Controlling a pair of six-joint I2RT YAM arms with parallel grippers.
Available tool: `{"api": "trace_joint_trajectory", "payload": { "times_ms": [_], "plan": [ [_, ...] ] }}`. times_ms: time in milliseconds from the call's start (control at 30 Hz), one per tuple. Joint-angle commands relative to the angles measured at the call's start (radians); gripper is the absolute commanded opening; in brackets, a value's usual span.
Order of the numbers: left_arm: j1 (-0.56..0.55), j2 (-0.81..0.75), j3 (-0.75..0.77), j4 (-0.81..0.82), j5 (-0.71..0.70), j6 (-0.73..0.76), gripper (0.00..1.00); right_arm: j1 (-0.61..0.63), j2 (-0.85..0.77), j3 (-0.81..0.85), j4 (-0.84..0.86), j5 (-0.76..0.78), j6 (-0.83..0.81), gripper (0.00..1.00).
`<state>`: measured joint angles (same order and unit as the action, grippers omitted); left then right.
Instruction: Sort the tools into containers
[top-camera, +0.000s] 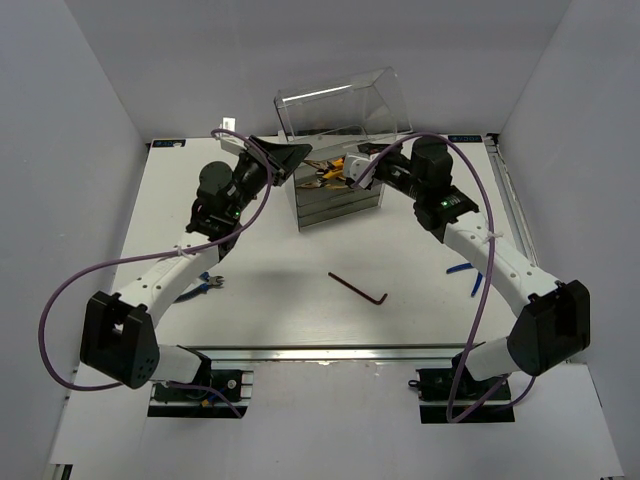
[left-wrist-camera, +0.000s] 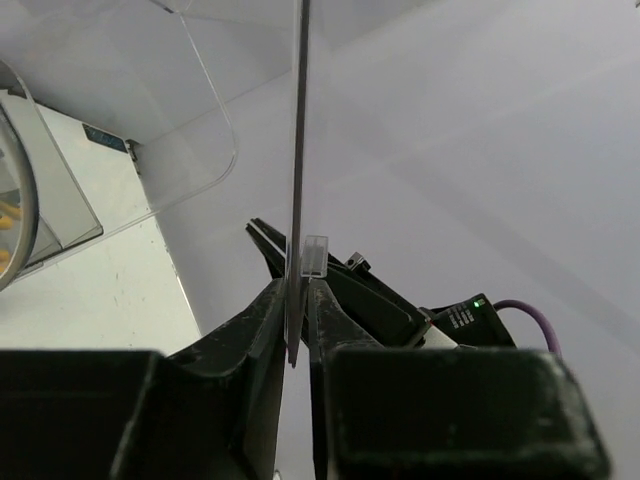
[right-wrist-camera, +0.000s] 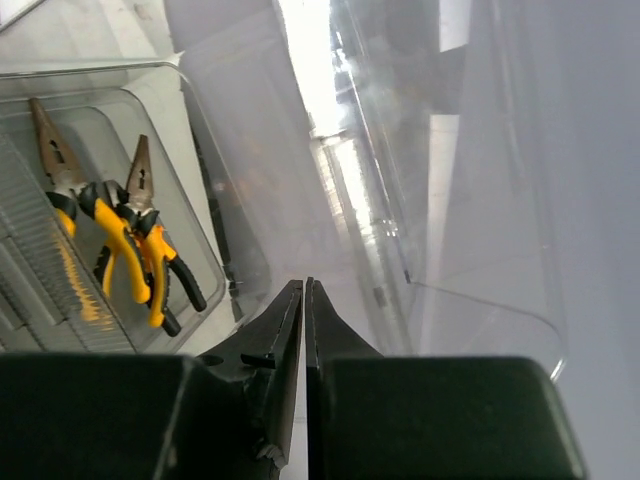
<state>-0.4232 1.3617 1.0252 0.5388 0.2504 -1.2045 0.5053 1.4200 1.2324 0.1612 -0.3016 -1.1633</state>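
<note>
Left end effector: mine; jaws nearly together, pinching the thin edge of the clear lid just beside a small clear tab.
Left end effector, top view: at the cabinet's upper left corner, at about 9 o'clock from its open top.
Right end effector: mine; only a hairline slit shows between the fingers, and I see nothing in it.
Right end effector, top view: at the cabinet's upper right, at about 3 o'clock from the open top.
Lid: raised and tilted back over the cabinet, toward 12 o'clock.
Pliers: two pairs with yellow and black handles, side by side in the clear top tray, at 10 o'clock from my right fingertips.
Hex key: flat on the tabletop, at 6 o'clock from the cabinet, well apart from it.
Left blue tool: on the tabletop at 8 o'clock from the cabinet, beside my left arm.
Right blue tool: on the tabletop at 4 o'clock from the cabinet, partly hidden by my right arm.
</note>
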Motion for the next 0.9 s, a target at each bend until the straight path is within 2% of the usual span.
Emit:
{"api": "trace_joint_trajectory", "payload": {
  "times_ms": [0,33,133,267,467,567,700,867],
  "plan": [
    [0.001,-0.062,-0.005,-0.005,-0.026,0.023,0.27,-0.002,-0.003,0.053,0.09,0.022,-0.004,0.11],
    [0.001,-0.064,-0.005,-0.029,-0.031,0.025,0.36,-0.004,-0.001,0.047,0.098,0.03,-0.007,0.11],
    [0.0,-0.082,-0.002,-0.097,-0.056,0.045,0.53,-0.005,-0.003,0.047,0.104,0.035,-0.009,0.11],
    [0.001,-0.116,-0.002,-0.171,-0.08,0.085,0.67,-0.007,-0.003,0.038,0.104,0.033,-0.003,0.12],
    [0.001,-0.214,-0.046,-0.307,-0.106,0.14,0.72,-0.007,-0.013,0.004,0.061,0.024,0.02,0.13],
    [0.001,-0.303,-0.076,-0.475,-0.174,0.212,0.72,-0.008,-0.015,-0.023,0.014,0.024,0.071,0.14],
    [0.0,-0.423,-0.12,-0.715,-0.359,0.267,0.69,-0.01,-0.012,-0.077,-0.058,0.01,0.143,0.17],
    [0.001,-0.516,-0.175,-0.807,-0.49,0.269,0.67,-0.011,0.008,-0.158,-0.094,0.015,0.212,0.18]
  ]
}}
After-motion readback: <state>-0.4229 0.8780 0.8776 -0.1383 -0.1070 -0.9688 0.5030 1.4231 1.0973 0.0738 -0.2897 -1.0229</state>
